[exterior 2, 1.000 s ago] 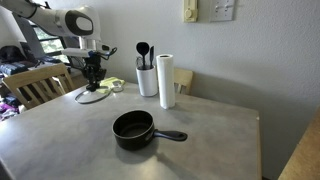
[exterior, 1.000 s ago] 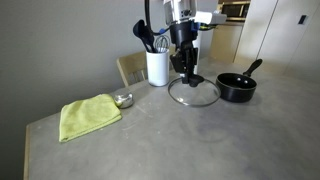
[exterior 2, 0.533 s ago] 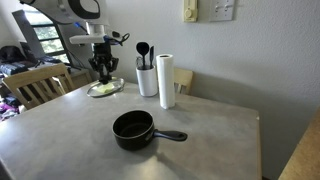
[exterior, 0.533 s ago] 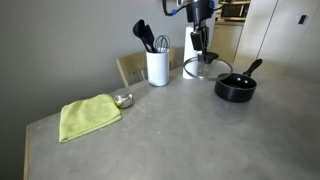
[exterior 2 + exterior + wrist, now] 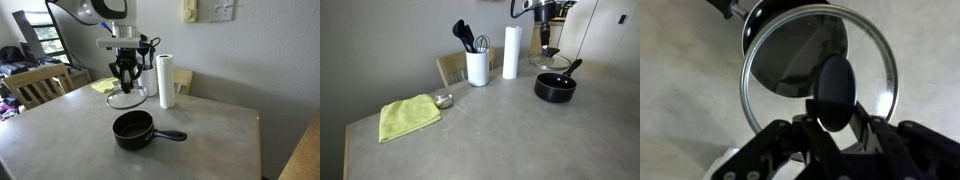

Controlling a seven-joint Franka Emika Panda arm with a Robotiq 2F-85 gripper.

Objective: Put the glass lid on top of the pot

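Note:
My gripper [image 5: 126, 78] is shut on the dark knob of the glass lid [image 5: 127, 98] and holds it in the air, level, just above and behind the pot [image 5: 133, 128]. The lid also shows in an exterior view [image 5: 550, 61], close behind the pot [image 5: 555, 88]. The pot is a small black saucepan with a long black handle, standing on the grey table. In the wrist view the lid [image 5: 765, 95] fills the frame with its knob between my fingers [image 5: 834, 118], and the pot [image 5: 790, 55] shows through the glass.
A white utensil holder [image 5: 477, 66] with black utensils and a paper towel roll [image 5: 510, 52] stand at the back. A green cloth [image 5: 408, 115] and a small metal bowl [image 5: 443, 99] lie far from the pot. A chair [image 5: 35, 85] stands at the table's edge.
My gripper has carried the lid up off the table and across toward the pot; it now hangs just behind the pot.

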